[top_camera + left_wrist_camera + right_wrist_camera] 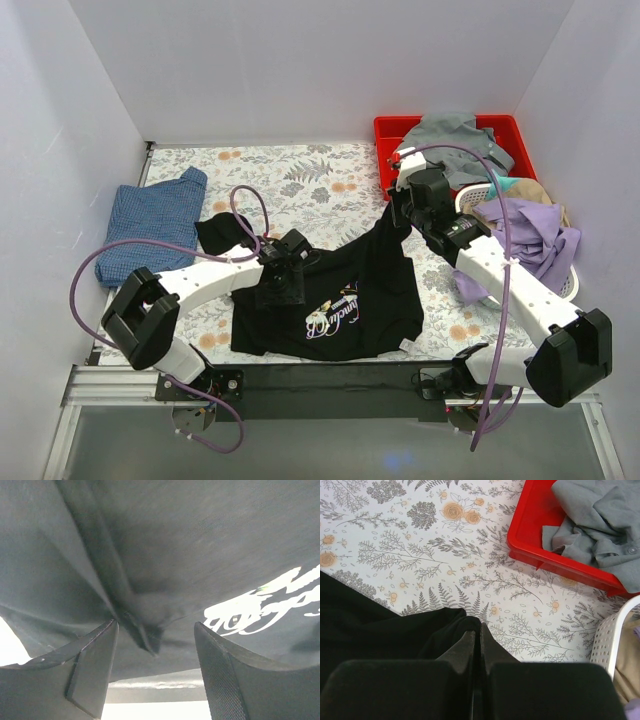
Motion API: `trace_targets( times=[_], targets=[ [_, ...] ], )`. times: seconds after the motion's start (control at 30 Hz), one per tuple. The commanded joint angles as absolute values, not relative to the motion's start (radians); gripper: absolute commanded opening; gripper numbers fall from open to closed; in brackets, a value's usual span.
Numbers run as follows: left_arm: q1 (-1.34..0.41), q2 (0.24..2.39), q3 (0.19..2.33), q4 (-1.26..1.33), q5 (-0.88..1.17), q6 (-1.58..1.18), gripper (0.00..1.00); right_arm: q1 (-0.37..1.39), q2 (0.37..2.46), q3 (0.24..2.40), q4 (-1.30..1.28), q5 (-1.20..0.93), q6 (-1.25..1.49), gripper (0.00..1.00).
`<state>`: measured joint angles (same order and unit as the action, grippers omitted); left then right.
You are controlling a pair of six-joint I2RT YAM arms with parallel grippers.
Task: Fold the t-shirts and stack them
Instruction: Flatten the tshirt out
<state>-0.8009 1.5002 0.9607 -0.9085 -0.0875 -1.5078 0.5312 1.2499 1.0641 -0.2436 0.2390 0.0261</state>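
The black t-shirt (pixel 340 290) with pale script lettering (pixel 335 315) lies spread on the floral cloth at centre. Its far right corner is pulled up by my right gripper (pixel 400 215). In the right wrist view that gripper (pixel 480 632) is shut on an edge of the black t-shirt (pixel 380 625). My left gripper (pixel 285 285) hovers low over the shirt's left half. Its fingers (pixel 90 665) stand open either side of a raised fold of black cloth (pixel 145 630), not clamping it, with the lettering (pixel 260 605) at right. The mottled blue t-shirt (pixel 150 225) lies folded at the far left.
A red bin (pixel 390 135) holding a grey garment (pixel 450 135) stands at the back right, also in the right wrist view as the red bin (pixel 540 535). A white basket (pixel 570 285) with purple and tan clothes sits beside the right arm. White walls close in three sides.
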Motion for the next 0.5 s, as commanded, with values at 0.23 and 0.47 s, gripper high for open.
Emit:
trace_targets(
  times=[0.23,0.47],
  targets=[
    [-0.805,1.534,0.994,-0.879,-0.11,-1.5,0.51,0.529,1.22,1.046,-0.192,0.25,0.034,0.01],
    [-0.805,1.46,0.983,-0.945,-0.091,-1.497,0.59,0.529,1.224,1.042,-0.193,0.249,0.035,0.01]
  ],
)
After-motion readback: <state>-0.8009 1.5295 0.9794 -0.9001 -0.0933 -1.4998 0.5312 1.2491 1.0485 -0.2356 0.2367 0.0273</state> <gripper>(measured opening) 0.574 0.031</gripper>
